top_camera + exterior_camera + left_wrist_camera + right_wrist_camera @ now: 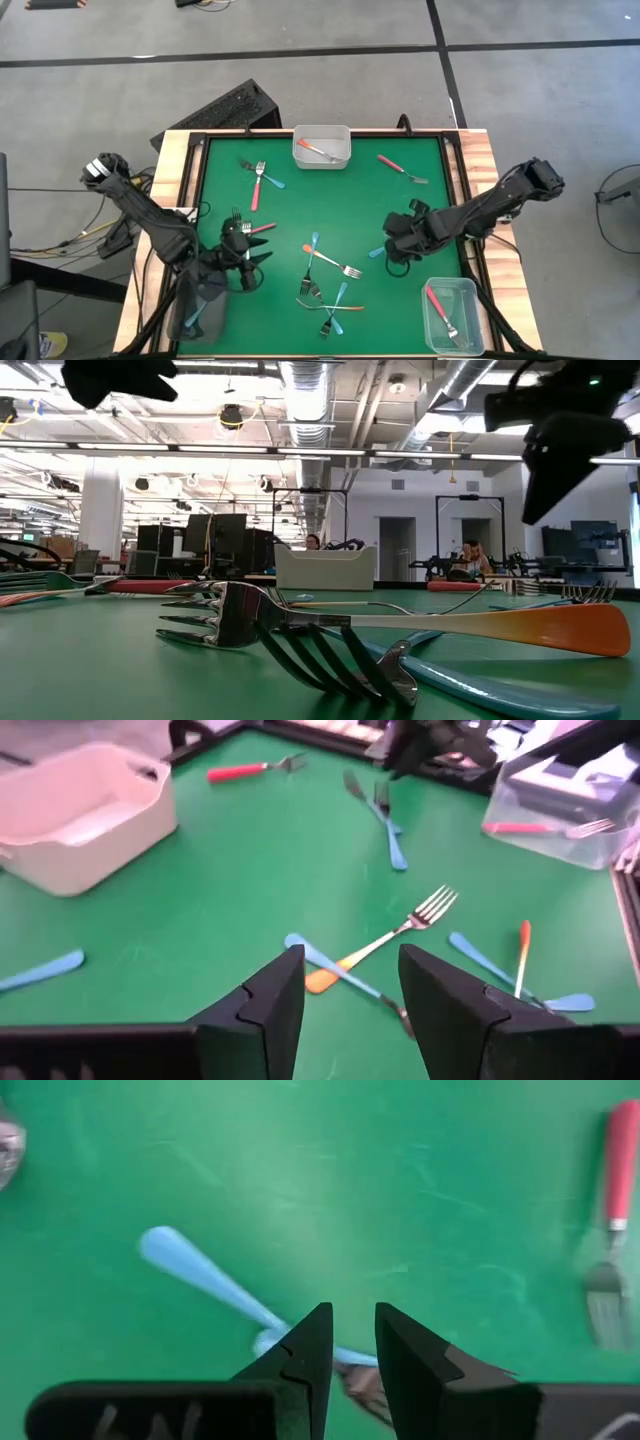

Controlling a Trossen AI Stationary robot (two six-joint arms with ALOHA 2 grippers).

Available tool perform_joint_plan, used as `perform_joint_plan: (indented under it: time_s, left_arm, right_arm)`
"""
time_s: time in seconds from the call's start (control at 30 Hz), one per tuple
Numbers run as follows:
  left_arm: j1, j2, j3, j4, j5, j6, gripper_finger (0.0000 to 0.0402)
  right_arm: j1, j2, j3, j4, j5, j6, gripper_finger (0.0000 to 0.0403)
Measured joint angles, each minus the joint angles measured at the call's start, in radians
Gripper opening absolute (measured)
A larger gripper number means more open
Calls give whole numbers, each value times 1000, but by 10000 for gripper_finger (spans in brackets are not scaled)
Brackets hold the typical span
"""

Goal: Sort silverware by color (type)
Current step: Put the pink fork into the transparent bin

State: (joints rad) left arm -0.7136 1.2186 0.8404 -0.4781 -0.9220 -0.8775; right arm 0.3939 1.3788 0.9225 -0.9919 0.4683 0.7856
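Small forks with light blue, orange or red-pink handles lie scattered on the green table (330, 200). My right gripper (350, 1335) is open by a narrow gap. It hovers right of centre (397, 245) over the neck of a light blue fork (200, 1270), which lies flat beside a second blue one (392, 840). My left gripper (350, 970) is open and holds nothing. It hangs near the left near corner (240, 262), beside a dark grey bin (205, 318) holding a blue fork. An orange fork (385, 935) crosses a blue one ahead of it.
A white bin (321, 158) at the far middle holds an orange-red fork. A clear bin (462, 295) at the near right holds a red-pink fork. Other forks lie at the far left (256, 190), the far right (400, 168) and the near middle (325, 300). Black rails border the mat.
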Motion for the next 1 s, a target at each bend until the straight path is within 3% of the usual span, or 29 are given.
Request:
perform_joint_plan:
  time_s: [0.27, 0.57, 0.77, 1.0]
  left_arm:
    - [53, 26, -97, 191, 51, -25, 150]
    - [72, 132, -109, 366, 22, -7, 150]
    - [72, 181, -109, 335, 85, -50, 150]
    - [91, 197, -109, 237, 82, -25, 150]
  right_arm:
    - [75, 0, -18, 154, -38, -8, 104]
    - [108, 23, -19, 455, -36, -239, 104]
    - [32, 86, -17, 656, -17, -436, 102]
    - [-115, 185, -10, 749, -44, -505, 101]
